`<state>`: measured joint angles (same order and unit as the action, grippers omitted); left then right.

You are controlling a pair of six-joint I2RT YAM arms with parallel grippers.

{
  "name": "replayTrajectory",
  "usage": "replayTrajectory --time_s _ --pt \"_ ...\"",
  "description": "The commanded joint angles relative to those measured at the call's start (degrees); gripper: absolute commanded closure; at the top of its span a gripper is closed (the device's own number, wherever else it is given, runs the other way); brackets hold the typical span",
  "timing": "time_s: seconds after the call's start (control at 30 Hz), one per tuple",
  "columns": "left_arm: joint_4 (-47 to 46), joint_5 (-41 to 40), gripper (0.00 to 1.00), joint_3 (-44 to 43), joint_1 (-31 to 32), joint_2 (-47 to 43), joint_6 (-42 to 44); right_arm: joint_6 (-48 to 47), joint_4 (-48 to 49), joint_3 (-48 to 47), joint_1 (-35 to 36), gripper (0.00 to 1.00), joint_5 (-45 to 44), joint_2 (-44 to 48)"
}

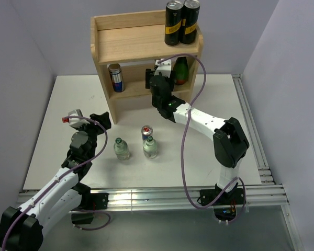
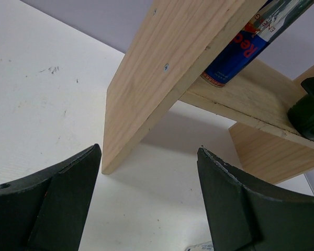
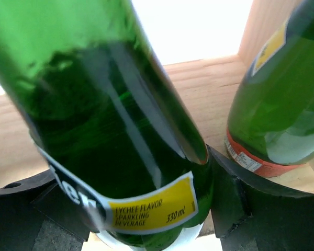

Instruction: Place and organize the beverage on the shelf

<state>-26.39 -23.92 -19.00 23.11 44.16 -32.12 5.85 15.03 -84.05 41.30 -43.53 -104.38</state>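
White table (image 1: 57, 130) bears the shelf (image 1: 131, 42) at its far side; two clear bottles (image 1: 121, 149) and one can (image 1: 146, 132) stand near the left gripper (image 1: 91, 123). Left wrist view: its jaws are wide, nothing between, facing the side panel (image 2: 146, 89). Right wrist view: the right gripper (image 3: 131, 209) clasps a green bottle (image 3: 104, 130) at the lower board (image 3: 214, 83), just beside a second green bottle (image 3: 272, 104), probably to line them together.

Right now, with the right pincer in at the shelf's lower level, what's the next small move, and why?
Probably ease the green bottle down until it stands on the lower board, before opening. The right pincer grips it close beside the other bottle, and its base is out of view, so I can't tell that it is resting yet.
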Motion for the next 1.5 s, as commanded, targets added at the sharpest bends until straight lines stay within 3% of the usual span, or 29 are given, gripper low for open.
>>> replayTrajectory --time_s 0.0,0.9,0.93,0.97,1.0,1.03,1.1,1.37,1.47 --pt "-2.9 -0.5 0.19 -1.0 0.2 0.5 1.2 -0.6 8.7 -2.9 -2.9 1.0 -4.2 1.0" --pt "-4.6 -0.2 0.2 -0.7 0.2 2.8 1.2 -4.1 15.3 -8.1 -5.4 1.0 -17.6 -7.2" --pt "-4.6 -0.2 0.2 -0.8 0.2 2.8 1.3 -4.0 14.6 -8.1 -5.4 0.96 -17.2 -7.2" --pt "-4.6 -0.2 0.21 -0.8 0.2 2.9 1.2 -3.9 14.2 -8.1 -5.4 0.84 -16.8 -7.2" --pt "-4.7 -0.2 0.2 -0.8 0.2 2.9 1.2 -3.8 14.2 -8.1 -5.4 0.7 -16.5 -7.1" --pt "-4.7 -0.2 0.21 -0.8 0.2 2.9 1.2 -3.6 13.8 -8.1 -5.4 0.46 -16.4 -7.1" --pt "-4.7 -0.2 0.21 -0.7 0.2 2.9 1.2 -3.2 13.2 -8.1 -5.4 0.25 -16.1 -7.0" --pt "-4.2 -0.4 0.2 -0.8 0.2 2.2 1.3 -0.3 9.2 -7.4 -5.2 0.18 -14.8 -5.7" --pt "-4.0 -0.3 0.2 -0.9 0.2 2.0 1.3 0.7 7.6 -6.1 -5.2 0.06 -12.0 -4.5"
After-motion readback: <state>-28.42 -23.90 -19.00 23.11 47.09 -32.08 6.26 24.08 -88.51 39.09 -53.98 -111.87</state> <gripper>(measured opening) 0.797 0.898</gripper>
